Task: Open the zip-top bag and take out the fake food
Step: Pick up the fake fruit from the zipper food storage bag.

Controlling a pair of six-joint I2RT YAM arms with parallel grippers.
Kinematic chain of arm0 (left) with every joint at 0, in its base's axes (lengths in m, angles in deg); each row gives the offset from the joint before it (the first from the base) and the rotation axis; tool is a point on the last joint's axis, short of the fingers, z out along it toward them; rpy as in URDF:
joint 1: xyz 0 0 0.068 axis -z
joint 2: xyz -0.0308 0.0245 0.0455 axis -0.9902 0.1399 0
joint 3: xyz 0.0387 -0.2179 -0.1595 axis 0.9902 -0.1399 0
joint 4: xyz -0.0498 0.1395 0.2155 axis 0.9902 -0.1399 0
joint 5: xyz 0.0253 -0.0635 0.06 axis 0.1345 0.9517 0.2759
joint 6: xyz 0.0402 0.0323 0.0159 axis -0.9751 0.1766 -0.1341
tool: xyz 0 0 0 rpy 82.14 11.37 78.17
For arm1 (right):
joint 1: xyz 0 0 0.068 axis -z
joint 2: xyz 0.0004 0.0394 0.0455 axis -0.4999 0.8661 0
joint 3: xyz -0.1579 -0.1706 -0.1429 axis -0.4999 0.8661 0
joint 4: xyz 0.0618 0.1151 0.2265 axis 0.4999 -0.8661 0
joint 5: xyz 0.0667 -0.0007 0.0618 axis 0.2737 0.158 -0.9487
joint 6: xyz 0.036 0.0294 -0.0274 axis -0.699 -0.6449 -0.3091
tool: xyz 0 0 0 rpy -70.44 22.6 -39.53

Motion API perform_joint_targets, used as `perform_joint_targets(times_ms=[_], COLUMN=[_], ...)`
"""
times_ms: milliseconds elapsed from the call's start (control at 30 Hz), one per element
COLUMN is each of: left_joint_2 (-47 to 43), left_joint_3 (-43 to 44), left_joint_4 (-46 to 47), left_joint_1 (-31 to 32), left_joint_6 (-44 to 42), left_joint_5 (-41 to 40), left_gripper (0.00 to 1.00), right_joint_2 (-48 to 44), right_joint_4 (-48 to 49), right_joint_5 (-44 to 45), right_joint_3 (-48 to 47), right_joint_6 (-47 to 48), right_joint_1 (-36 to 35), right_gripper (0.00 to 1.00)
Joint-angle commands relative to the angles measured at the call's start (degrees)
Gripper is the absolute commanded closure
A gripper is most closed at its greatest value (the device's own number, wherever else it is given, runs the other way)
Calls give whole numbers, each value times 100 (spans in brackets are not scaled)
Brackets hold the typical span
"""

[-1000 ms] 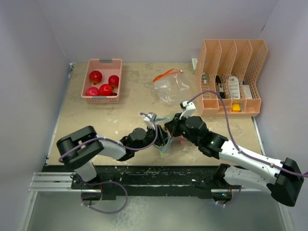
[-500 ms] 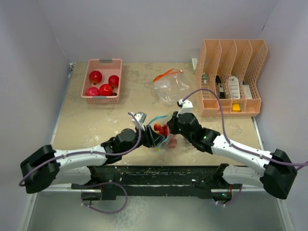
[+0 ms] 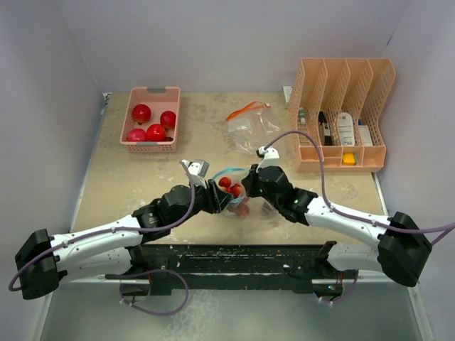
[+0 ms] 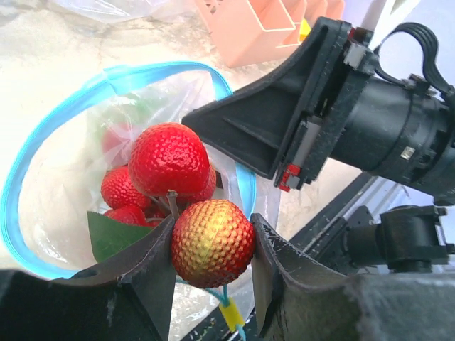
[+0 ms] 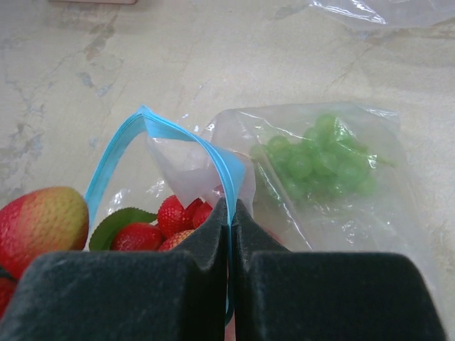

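Observation:
A clear zip-top bag with a blue rim [image 3: 232, 175] lies at the table's middle near the front, its mouth held open. Red strawberries [image 4: 169, 158] and a green leaf [image 4: 114, 234] show inside, and green grapes [image 5: 318, 159] sit in the bag's far part. My left gripper [image 4: 212, 249] is at the bag's mouth, shut on a bumpy red-orange ball fruit [image 4: 212, 240]; it also shows in the top view [image 3: 215, 199]. My right gripper [image 5: 230, 213] is shut on the blue rim [image 5: 186, 138], pinching it from the right [image 3: 249, 182].
A pink basket [image 3: 151, 93] with several red apple-like balls stands at the back left. A second clear bag with an orange zip [image 3: 250, 125] lies at the back middle. A pink file organizer [image 3: 343, 114] stands at the back right.
Both arms have moved, the left gripper rising and the right one lowering. The bag has shifted away from the bases, its mouth now wider, red fruit showing inside.

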State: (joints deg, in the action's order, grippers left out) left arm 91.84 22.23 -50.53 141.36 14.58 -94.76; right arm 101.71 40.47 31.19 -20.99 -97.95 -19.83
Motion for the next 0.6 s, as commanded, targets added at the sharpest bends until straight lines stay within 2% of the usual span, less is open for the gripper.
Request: perform_joint_targets(times_ms=[0, 267, 567], left_joint_2=[193, 1116, 1129], left_joint_3=[597, 1064, 896], left_joint_4=[-46, -29, -50], left_joint_1=[-100, -517, -664], left_joint_6=[-378, -619, -642], left_joint_5=[-338, -222, -215], left_gripper=[70, 69, 68], right_joint_2=[48, -1, -873], right_joint_4=[819, 721, 728], right_joint_5=[-452, -168, -211], right_joint_3=[218, 107, 170], right_joint_6=[97, -72, 15], right_joint_1=[-168, -1121, -1215], right_gripper=[100, 100, 100])
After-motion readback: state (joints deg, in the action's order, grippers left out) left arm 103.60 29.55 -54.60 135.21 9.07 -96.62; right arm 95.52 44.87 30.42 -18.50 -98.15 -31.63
